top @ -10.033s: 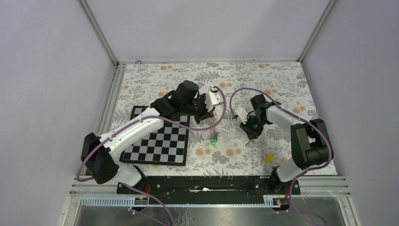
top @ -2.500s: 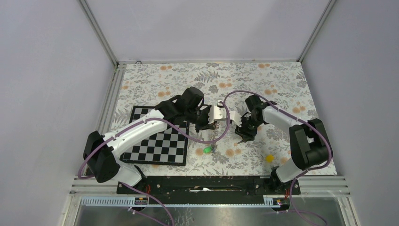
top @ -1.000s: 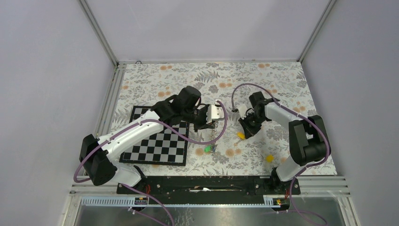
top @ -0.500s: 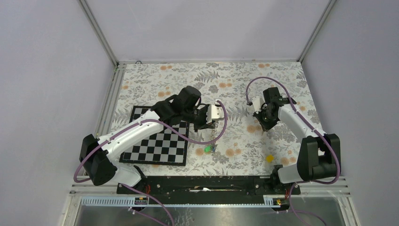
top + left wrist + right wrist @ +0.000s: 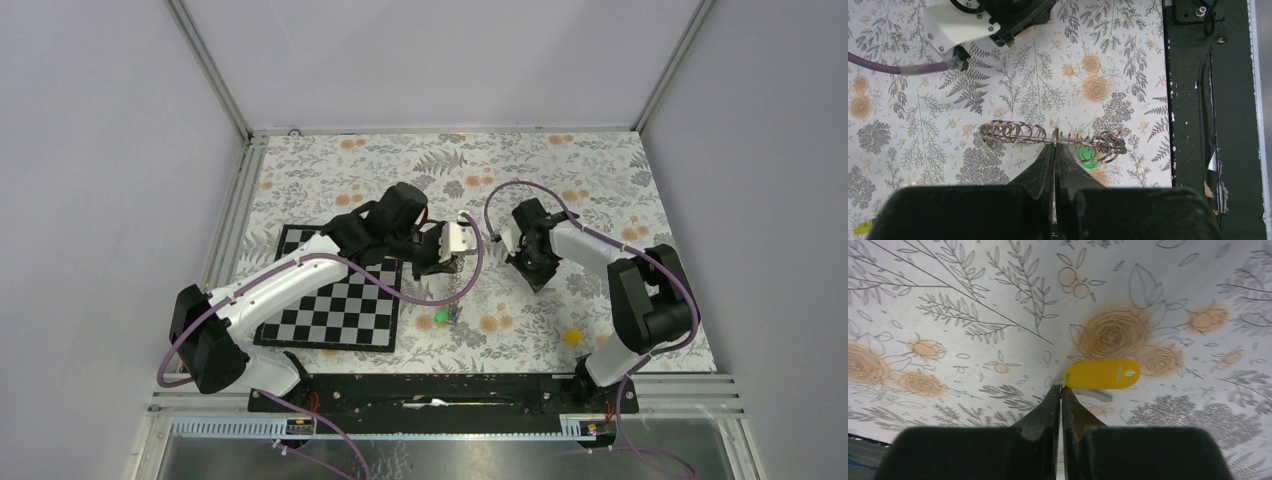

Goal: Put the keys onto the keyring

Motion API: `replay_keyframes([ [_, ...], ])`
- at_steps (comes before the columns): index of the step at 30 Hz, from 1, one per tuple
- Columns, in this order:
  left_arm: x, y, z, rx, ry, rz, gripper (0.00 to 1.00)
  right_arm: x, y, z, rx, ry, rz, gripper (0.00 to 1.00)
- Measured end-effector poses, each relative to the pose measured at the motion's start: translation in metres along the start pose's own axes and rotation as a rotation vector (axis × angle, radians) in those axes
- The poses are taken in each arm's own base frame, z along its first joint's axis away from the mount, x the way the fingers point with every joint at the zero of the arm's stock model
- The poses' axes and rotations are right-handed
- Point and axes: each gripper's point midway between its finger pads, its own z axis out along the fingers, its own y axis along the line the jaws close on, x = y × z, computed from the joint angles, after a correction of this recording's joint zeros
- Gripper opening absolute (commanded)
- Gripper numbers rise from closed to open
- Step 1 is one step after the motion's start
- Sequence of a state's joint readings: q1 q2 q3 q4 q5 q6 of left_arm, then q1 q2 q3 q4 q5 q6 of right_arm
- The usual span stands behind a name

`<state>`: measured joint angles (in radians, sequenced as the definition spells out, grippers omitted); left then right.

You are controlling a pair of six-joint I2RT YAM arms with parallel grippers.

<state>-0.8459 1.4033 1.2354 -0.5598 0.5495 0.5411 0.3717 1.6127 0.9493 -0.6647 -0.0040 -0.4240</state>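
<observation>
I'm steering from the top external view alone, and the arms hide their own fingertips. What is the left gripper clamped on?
Observer: The left gripper is shut on the keyring, about midway along its row of loops.
Operator: Any key on it?
Observer: A green key sits among the loops at one end.
Operator: And the other arm?
Observer: The right gripper pinches a yellow key by one end.

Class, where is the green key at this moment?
In the left wrist view, the green key sits among rings of the keyring just right of the left end effector, toward the black base rail.
</observation>
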Motion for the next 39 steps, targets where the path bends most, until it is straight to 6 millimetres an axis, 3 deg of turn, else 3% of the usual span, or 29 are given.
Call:
replay_keyframes([
  [10,0.0,0.0,0.0,0.0,0.0,0.0,0.0,-0.009,0.036,0.006,-0.193,-0.034,0.041,0.25],
  [19,0.0,0.0,-0.001,-0.002,-0.001,0.001,0.0,-0.015,0.045,0.005,-0.248,-0.056,0.042,0.45],
  [39,0.0,0.001,-0.001,-0.006,0.002,0.002,0.0,-0.024,0.029,-0.007,-0.24,-0.133,0.027,0.45],
])
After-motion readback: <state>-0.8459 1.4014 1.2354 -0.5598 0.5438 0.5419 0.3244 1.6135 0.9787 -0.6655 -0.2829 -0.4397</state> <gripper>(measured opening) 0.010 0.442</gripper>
